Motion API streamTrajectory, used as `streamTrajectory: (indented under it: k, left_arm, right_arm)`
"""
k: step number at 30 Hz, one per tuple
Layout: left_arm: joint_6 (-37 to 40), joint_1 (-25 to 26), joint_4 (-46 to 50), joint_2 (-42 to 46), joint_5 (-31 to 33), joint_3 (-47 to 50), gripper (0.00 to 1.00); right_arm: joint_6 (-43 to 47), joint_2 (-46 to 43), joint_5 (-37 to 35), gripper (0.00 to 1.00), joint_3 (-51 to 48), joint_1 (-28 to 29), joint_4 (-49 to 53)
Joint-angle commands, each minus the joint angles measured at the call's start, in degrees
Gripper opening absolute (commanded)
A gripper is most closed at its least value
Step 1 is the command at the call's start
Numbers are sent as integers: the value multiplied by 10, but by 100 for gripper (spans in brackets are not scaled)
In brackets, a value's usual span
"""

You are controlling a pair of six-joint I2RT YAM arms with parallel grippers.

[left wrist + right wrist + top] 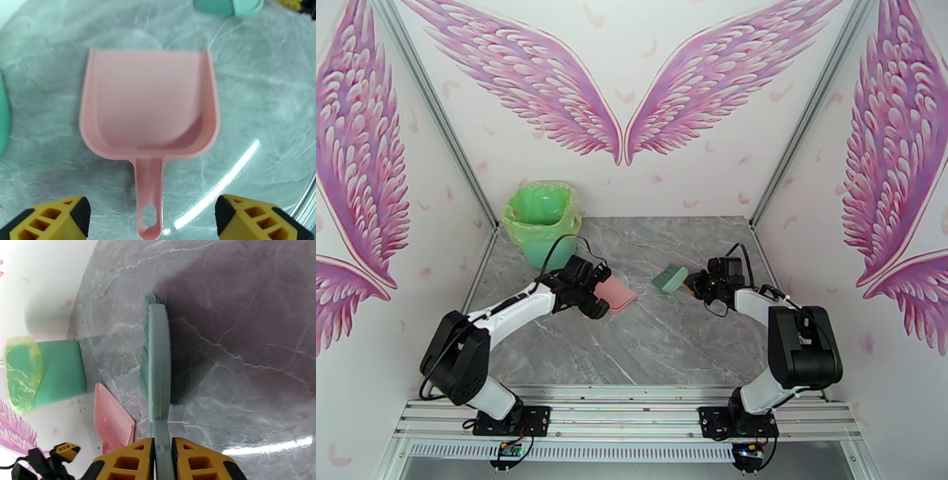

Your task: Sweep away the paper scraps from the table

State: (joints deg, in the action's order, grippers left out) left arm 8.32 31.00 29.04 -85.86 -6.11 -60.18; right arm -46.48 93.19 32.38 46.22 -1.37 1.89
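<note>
Where the scraps lay I could not tell. The table [656,339] stretched grey and veined ahead of my two bases, with the bin [541,221] at its far left corner, a green bag folded over its rim. The dustpan [618,294] lay flat left of the table's middle, toward the far edge, its mouth turned to the right side and its handle pointing back at my left gripper [592,296]. In the left wrist view that gripper [152,219] stood wide, one yellow fingertip well out on each side of the dustpan [150,106] handle and neither touching it, so it held nothing. My right gripper [701,286] hung right of the middle, about midway between the near and far edges, pinched narrow on the handle of the brush [670,277]. In the right wrist view the fingers of the right gripper [162,461] pressed the brush [158,366] handle from both sides, and the brush head reached out over the table [245,338] toward the dustpan [112,421], with a gap between the two. Whether the bristles touched the marble I could not tell. Beyond the dustpan stood the bin [51,374].
</note>
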Motion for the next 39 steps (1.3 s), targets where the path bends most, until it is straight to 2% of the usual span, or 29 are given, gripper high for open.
streamTrajectory:
  k: [1,6,14,22,25,27,29,31,33,36,39]
  left_arm:
    - [-13,-9,-8,46,8,7,89]
    - [-30,-25,-31,128,60,44,89]
    - [-56,-54,-75,231,153,117,92]
    - [-76,-74,-118,294,242,182,92]
    - [-78,-88,-185,324,289,232,97]
    - [-76,-110,-257,337,298,279,99]
    - [-83,-133,-345,331,299,330,99]
    - [-82,-157,-447,305,296,370,99]
    - [-66,-173,-507,251,322,390,99]
    - [-64,-186,-578,165,372,396,99]
    - [-47,-188,-617,124,374,386,99]
  right_arm:
    - [14,13,-24,31,-17,-5,30]
    - [28,6,-35,42,-31,-6,41]
    - [68,-27,-82,46,-39,-6,91]
    - [145,-111,-220,47,-41,-6,176]
    - [179,-158,-283,47,-41,-5,187]
    - [196,-193,-332,48,-41,-6,179]
    - [213,-221,-378,49,-47,-6,155]
    - [223,-250,-425,57,-61,-5,116]
    - [239,-275,-455,99,-93,-5,37]
    - [258,-289,-470,99,-160,-5,-121]
    - [286,-269,-477,99,-209,-5,-238]
